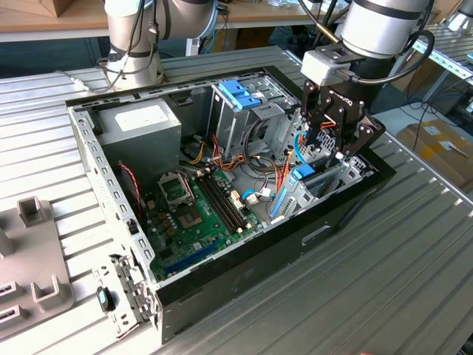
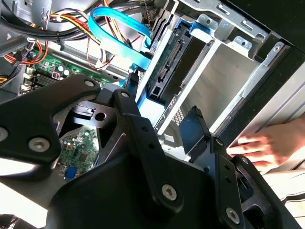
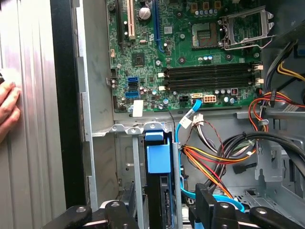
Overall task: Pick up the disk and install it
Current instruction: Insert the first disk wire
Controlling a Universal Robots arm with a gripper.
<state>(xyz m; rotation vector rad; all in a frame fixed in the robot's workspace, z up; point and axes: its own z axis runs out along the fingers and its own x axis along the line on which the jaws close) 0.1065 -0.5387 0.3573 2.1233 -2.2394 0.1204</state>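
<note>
- Now at the open computer case [image 1: 244, 274] on the ribbed metal counter [image 1: 414, 244], the arm's black gripper [image 1: 325, 159] reaches down into the drive bay at the corner of the case nearest the exterior view's right.
- The disk [image 3: 158, 160] stands on edge in that bay, its light blue carrier rail up, set between the bay's thin metal walls; in the second wrist view its dark connector edge [image 2: 167, 71] faces out of the slot.
- The gripper is partly open and holds nothing: one black finger [image 3: 207, 202] hangs beside the disk with a gap and a cable between them, and in the second wrist view that finger [image 2: 194, 126] sits in the empty slot next to the disk.
- A flat blue data cable [image 2: 119, 28] loops above the bay, near bundles of orange, yellow and black wires [image 3: 214, 157].
- The green motherboard [image 1: 199, 207] lies on the case floor, the grey power supply [image 1: 140, 126] at the far corner and the metal drive cage with its blue bracket [image 1: 240, 95] just beyond the gripper.
- A person's hand [image 2: 262, 145] is over the counter beside the case, close to the bay.
</note>
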